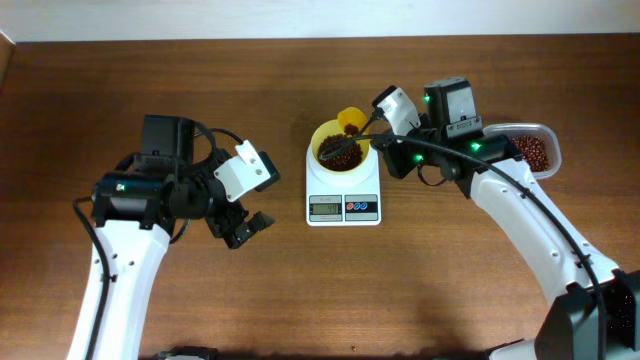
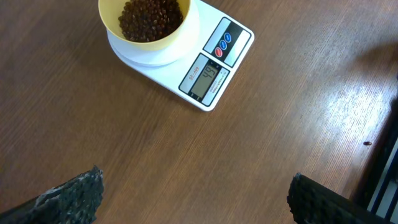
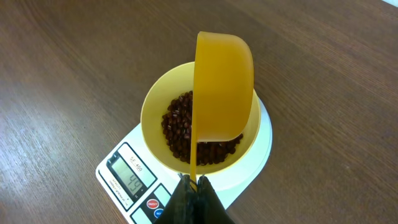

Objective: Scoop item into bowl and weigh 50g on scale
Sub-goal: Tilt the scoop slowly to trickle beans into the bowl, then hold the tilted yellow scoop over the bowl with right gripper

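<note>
We read this as a robotics lab bench, not a home kitchen. Two white arms, left (image 1: pixel 125 250) and right (image 1: pixel 535 225), trailing black cables and showing green lights (image 1: pixel 477 148), work over a bare wood-grain table (image 1: pixel 300 300). The only kitchen things are a digital scale (image 1: pixel 343 208) at centre, a bowl (image 1: pixel 318 140) of beans (image 1: pixel 340 156), a yellow scoop (image 3: pixel 224 87) and a clear container (image 1: pixel 548 135) at 3 o'clock.

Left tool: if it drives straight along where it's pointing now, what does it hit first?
Probably bare table: the left tool, open, angles down at the wood. The scale and bowl sit further ahead, beyond that spot. Depth is unclear from the wrist view.
</note>
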Controlling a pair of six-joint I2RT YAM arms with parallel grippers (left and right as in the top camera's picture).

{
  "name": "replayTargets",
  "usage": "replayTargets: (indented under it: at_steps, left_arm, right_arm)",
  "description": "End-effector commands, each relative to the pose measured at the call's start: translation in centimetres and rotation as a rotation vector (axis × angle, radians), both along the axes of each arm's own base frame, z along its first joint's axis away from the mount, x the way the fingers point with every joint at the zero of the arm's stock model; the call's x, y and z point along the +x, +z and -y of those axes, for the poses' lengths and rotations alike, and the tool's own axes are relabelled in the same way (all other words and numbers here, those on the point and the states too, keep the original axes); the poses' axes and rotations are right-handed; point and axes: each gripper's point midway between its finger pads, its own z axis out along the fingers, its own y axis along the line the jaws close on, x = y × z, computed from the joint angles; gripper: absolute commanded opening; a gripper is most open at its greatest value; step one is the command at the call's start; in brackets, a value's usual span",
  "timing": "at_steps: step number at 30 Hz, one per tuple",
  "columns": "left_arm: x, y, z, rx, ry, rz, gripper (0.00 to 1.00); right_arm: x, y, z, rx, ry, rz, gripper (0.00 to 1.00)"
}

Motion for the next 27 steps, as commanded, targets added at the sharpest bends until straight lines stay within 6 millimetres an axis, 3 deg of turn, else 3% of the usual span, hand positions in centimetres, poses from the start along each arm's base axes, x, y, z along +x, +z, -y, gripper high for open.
replayTargets:
  at_steps: [1,14,16,21,27]
  left_arm:
    - [0.1,0.3,0.2,-0.011,-0.020,0.015,0.99]
    - [0.1,0.3,0.2,-0.010,-0.020,0.015,0.99]
    - [0.1,0.3,0.2,-0.010,-0.020,0.015,0.99]
    - [0.1,0.3,0.2,-0.011,-0.020,0.015,0.99]
    - [0.1,0.3,0.2,-0.011,-0.020,0.015,0.99]
  right_arm:
    - [0.4,1.0,-0.3,0.007,-0.005,0.022,0.04]
    - [0.1,1.5,-0.8,0.041,0.021,0.021,0.04]
    - [0.7,0.7,0.3,-0.039,-0.040,0.033,0.04]
    - [0.2,1.4,-0.9,0.019,0.012,0.031,0.04]
    - [0.3,1.3,-0.8,0.014,0.008,0.032,0.04]
